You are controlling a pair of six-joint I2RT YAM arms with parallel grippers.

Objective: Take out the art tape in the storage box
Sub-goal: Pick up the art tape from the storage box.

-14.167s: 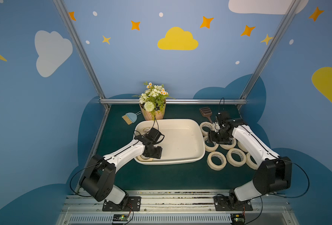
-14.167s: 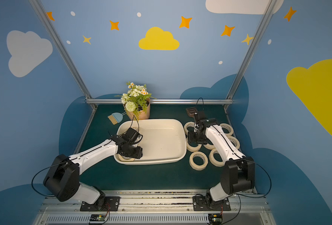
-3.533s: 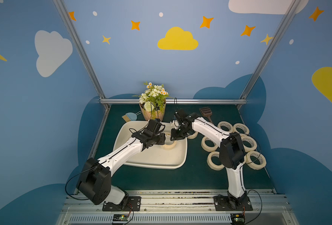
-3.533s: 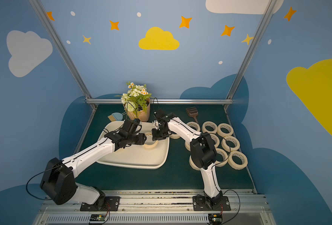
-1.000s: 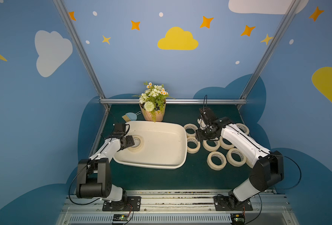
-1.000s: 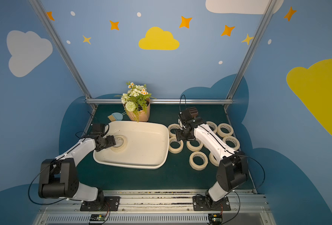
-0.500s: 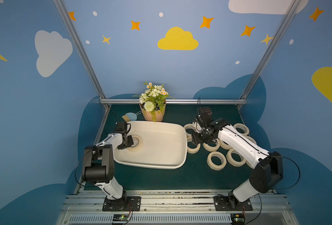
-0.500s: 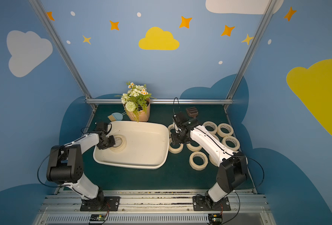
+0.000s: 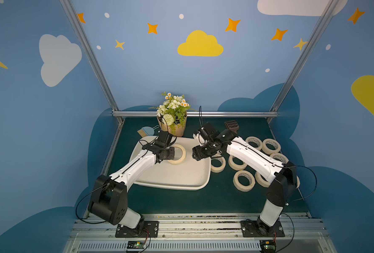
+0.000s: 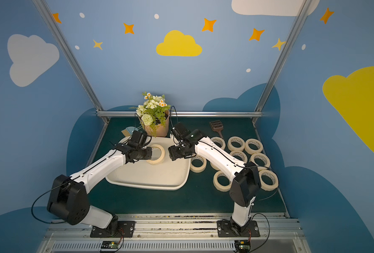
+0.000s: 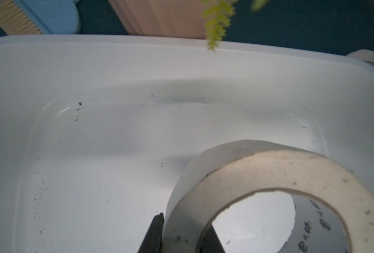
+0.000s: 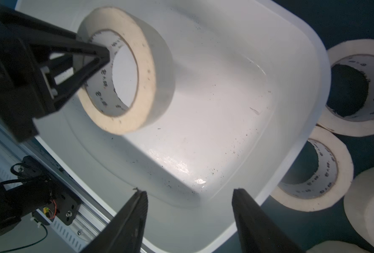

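Note:
One cream art tape roll [image 9: 182, 153] [image 10: 162, 153] hangs tilted above the floor of the white storage box [image 9: 175, 186] [image 10: 151, 185]. My left gripper [image 9: 171, 153] [image 11: 183, 225] is shut on the roll's wall, one finger inside the core and one outside, as the right wrist view shows [image 12: 102, 54]. The held roll [image 11: 269, 166] [image 12: 146, 72] is the only one over the box [image 12: 225, 87]. My right gripper [image 9: 193, 154] [image 12: 189, 192] stands open over the box's right end, facing the roll, with nothing between its fingers.
Several more tape rolls [image 9: 244, 180] [image 10: 223, 181] [image 12: 313, 175] lie flat on the green mat right of the box. A flower pot [image 9: 174, 122] stands just behind the box, with a blue brush [image 9: 146, 132] to its left and a dark scoop [image 9: 232, 125] at the back right.
My left gripper has shut on the roll at the box's left end and carried it up toward the back middle. The right arm has swung left over the box.

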